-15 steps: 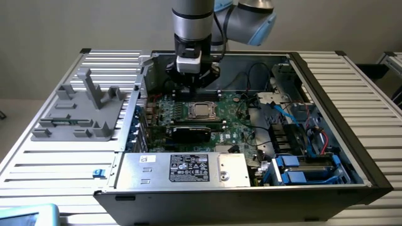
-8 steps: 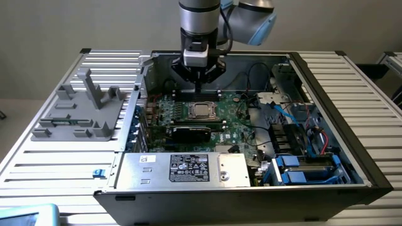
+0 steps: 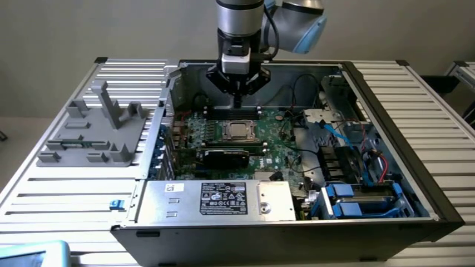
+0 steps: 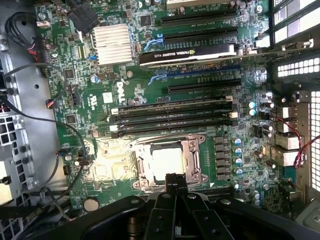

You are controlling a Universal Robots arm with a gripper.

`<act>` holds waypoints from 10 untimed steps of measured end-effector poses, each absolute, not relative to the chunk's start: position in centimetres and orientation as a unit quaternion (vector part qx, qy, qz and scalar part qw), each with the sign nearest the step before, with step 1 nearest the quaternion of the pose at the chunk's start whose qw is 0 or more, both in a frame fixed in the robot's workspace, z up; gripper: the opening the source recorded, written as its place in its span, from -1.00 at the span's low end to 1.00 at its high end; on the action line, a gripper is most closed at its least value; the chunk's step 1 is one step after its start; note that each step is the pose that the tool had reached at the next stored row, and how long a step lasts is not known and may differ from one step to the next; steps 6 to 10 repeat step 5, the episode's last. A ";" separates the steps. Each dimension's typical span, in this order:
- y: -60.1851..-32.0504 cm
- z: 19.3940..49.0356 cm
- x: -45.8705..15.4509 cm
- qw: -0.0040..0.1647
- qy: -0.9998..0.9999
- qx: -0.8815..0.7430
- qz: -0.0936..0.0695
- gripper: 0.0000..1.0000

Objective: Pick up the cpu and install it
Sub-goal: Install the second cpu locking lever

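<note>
One slatted metal table (image 3: 67,194), beige wall (image 3: 89,28)

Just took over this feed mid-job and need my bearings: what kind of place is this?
Probably a lab or test bench for robotic PC assembly: an open computer case lies on a slatted aluminium table, with a grey plastic fixture beside it.

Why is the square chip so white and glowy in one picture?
In the wrist view, light bounces off the cpu in its socket, washing its shiny top almost white. In the exterior view the cpu looks plain silver-grey, without glare, below the shut gripper.
</note>
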State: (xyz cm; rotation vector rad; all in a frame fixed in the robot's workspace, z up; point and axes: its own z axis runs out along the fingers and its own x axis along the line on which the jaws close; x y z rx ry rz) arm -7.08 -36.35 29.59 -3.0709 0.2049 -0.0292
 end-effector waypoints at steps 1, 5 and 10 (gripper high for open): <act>-36.4 29.6 -7.1 0.032 0.067 -0.997 -0.009 -0.78; -36.4 29.6 -7.1 0.032 0.067 -0.997 -0.009 -0.78; -36.4 29.6 -7.1 0.032 0.067 -0.997 -0.009 -0.78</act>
